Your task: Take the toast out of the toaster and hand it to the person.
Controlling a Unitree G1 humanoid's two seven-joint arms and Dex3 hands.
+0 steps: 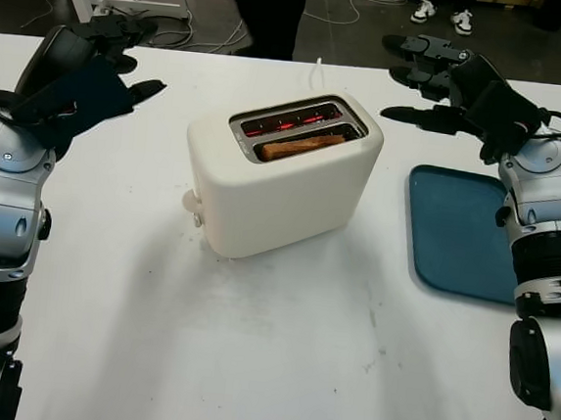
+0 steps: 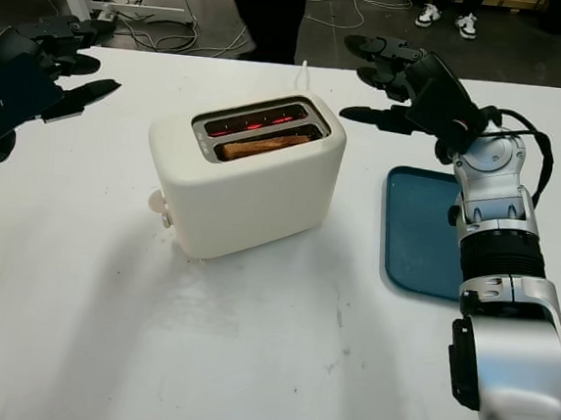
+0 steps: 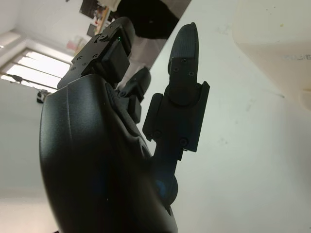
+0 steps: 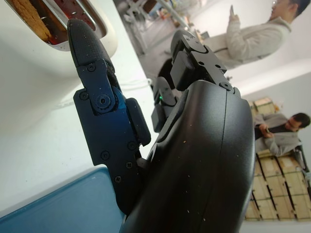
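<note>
White toaster mid-worktop, slots up. One slice of toast sits in the near slot, only its browned top edge showing just at the slot mouth; far slot glows red, so the elements look to be on. Left hand raised over the far left of the worktop, released, holding nothing, well apart from the toaster. Right hand raised at far right, beyond the far end of the blue tray, also released and holding nothing; it is near the toaster's right end but not touching. A person in dark clothing stands at the far edge of the worktop, behind the toaster. Judgement on handling: toast should be light, stiff but brittle, dry and rough enough not to slip, probably hot. Little of it stands proud, so the only hold is a shallow pinch on the top edge, one finger either face, near the middle of its length; a gentle squeeze, since crust crumbles. Lift straight up to clear the slot walls; keep fingers off the metal rim
</note>
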